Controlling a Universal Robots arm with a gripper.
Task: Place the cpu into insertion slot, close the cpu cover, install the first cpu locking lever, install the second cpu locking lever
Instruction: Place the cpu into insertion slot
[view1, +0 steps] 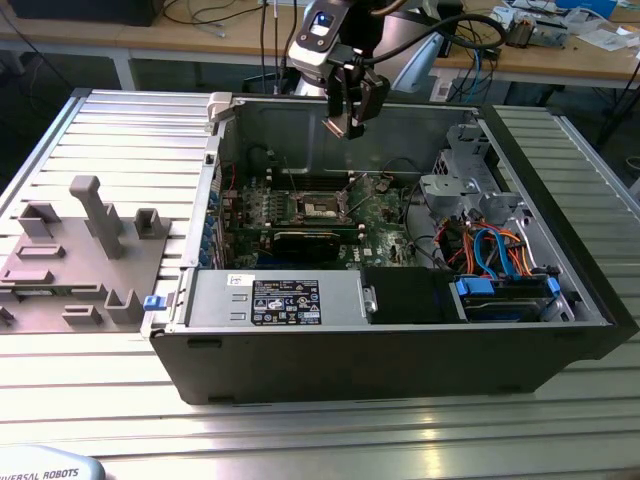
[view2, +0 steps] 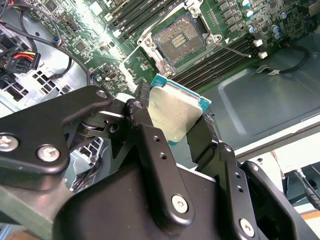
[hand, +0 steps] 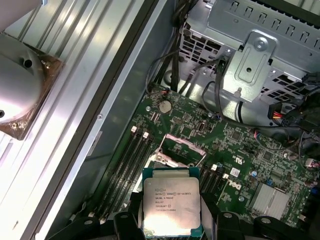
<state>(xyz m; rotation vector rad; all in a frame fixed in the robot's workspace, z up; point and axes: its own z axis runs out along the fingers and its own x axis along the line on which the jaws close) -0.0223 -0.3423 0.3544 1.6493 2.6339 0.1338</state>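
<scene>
End effector (view1: 345, 125) is closed about halfway on the cpu (hand: 171, 206), with fingers (view2: 142, 127) on two opposite edges and the metal lid facing out. It hangs above the open computer case (view1: 400, 330), well clear of the green board (view2: 90, 45) and touching nothing.

The insertion slot (view2: 177, 37) sits on the board below the chip. Its contacts are bare with nothing lying over them. One thin locking lever (view2: 234, 48) angles out beside it.

Risks as I read them:
- The grip is on thin edges only. In the second wrist view the chip looks canted against the fingers. You could lose it on a jolt, and it would land on the board or on the contacts.
- The chip plane doesn't look parallel to the slot. If it comes down tilted, one corner lands first and the contacts bend.
- I can't confirm orientation. The notch and corner mark aren't readable against the slot's keys, so check before trusting it. A rotated chip won't seat, and force would damage the slot.
- The lever wire and the metal frame around the slot stand close by, and a wide finger could snag either.
- The case rear wall is near the arm in the exterior view, so watch clearance there.
</scene>
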